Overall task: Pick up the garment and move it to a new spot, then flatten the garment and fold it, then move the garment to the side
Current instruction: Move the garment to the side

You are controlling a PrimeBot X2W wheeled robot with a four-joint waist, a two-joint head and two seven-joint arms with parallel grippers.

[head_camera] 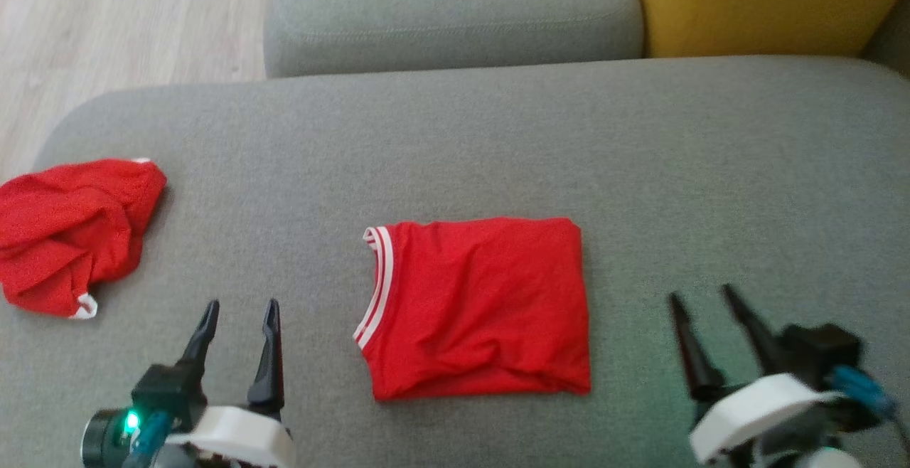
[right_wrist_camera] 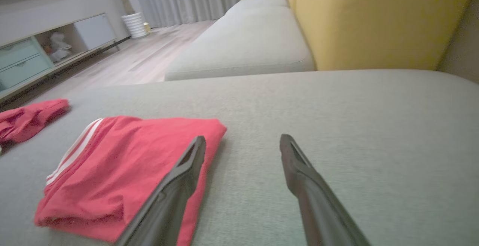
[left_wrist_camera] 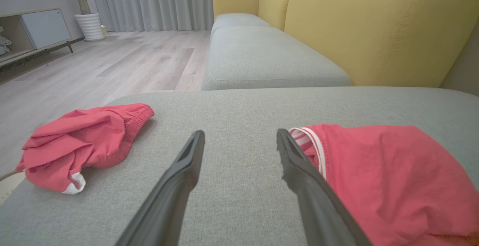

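Head view: I see the folded garment point(head_camera: 476, 304) near the cushion's point(head_camera: 498, 141) front edge, slightly longer left-to-right, flanked about equally by the left gripper point(head_camera: 242, 304) and right gripper point(head_camera: 699, 293), both empty with fingers apart.

Left wrist view: garment lies rightward; crumpled red cloth point(left_wrist_camera: 82, 141) at the left edge.

Right wrist view: garment lies leftward; wood floor point(right_wrist_camera: 142, 55) beyond.

The garment point(head_camera: 490, 311) is red with white stripes, the cushion point(head_camera: 498, 141) grey, the cloth point(head_camera: 71, 230) red, perhaps white-edged.
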